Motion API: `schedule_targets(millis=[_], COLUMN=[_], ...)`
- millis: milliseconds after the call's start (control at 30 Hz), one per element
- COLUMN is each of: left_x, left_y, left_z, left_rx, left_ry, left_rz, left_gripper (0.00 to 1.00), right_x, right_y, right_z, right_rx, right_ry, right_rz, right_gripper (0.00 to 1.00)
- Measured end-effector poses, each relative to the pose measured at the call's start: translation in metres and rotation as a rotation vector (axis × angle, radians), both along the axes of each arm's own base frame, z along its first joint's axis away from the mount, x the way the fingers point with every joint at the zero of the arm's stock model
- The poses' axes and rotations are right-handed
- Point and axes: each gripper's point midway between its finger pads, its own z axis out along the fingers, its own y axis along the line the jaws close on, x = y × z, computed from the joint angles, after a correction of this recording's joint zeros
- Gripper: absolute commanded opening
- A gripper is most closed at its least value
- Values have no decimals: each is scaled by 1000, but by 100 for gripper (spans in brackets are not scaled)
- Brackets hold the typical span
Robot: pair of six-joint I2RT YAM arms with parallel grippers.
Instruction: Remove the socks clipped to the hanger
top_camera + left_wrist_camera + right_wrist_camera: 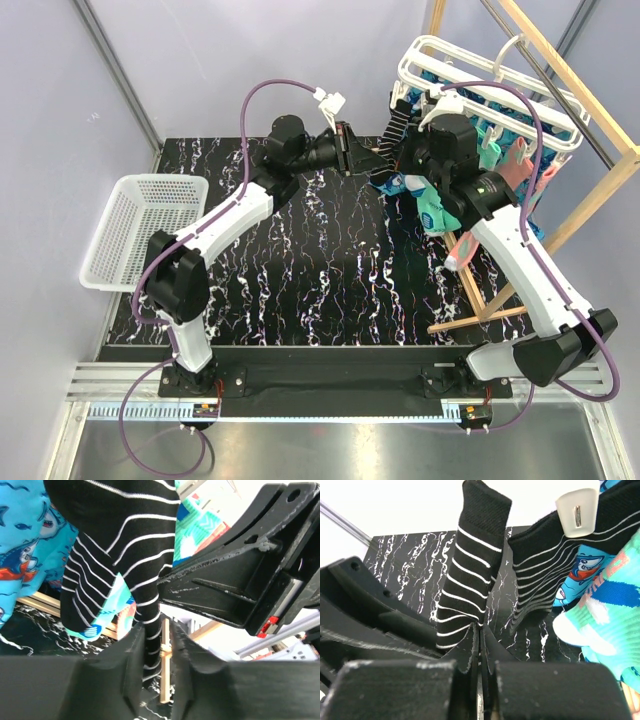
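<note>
Hanger hangs at the far right of the bench, hooked on a wooden frame. The socks dangle beneath it, above the bench surface. Both arms reach in under the hanger's left end.

Right gripper: fingers drawn together to a thin slit, clenched on the lower edge of a dark striped sock. The sock's cuff stands free above the fingers, with no clip on it in the right wrist view.

Left gripper: fingers narrow, and a strip of striped fabric runs down between them against one finger. A sliver of gap shows beside the other finger, so a firm pinch cannot be told.

Second striped sock is held by a white clip. Shark-print blue sock and mint-green sock hang just beside it.

White mesh basket sits at the bench's left edge, well apart from the hanger.
</note>
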Motion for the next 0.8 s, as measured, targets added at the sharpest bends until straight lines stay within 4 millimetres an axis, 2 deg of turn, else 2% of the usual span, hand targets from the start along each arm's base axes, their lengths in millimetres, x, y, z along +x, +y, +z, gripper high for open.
schedule_targets(millis=[33,67,100,233,267,300,333,367,467,500,567,667,800], left_x=[-1,-2,-2,-2,-2,-2,-3,-3,-7,-8,-11,-16,-22], left_y=[0,-1,-1,-2,-3,-3,-4,-4,-4,-4,-5,-4,-4], left_z=[-1,-1,-1,-3,-2,-2,0,0,0,0,0,0,1], left_rx=[1,2,4,15,16,16,14,14,14,15,15,14,15], left_ry=[2,1,7,15,16,17,16,17,22,22,20,24,31], left_rz=[-7,-14,-18,-29,-32,-37,-43,-49,-71,-77,-93,-120,-154], left_gripper=[16,3,0,0,0,0,0,0,0,0,0,0,0], right_x=[0,0,-1,-4,-5,-6,-7,-8,-12,-13,-16,-17,-12], right_y=[0,0,0,-1,-2,-2,-2,-2,-3,-3,-5,-6,-6], right_z=[0,1,1,4,5,7,8,10,15,17,22,34,66], right_rx=[3,5,6,10,12,15,18,25,35,41,44,61,85], right_ry=[0,-1,-1,-3,-5,-7,-10,-12,-22,-25,-35,-57,-109], right_rz=[0,1,1,1,1,0,1,2,6,5,5,0,-11], right_gripper=[0,0,0,1,4,10,28,40,64,67,72,73,73])
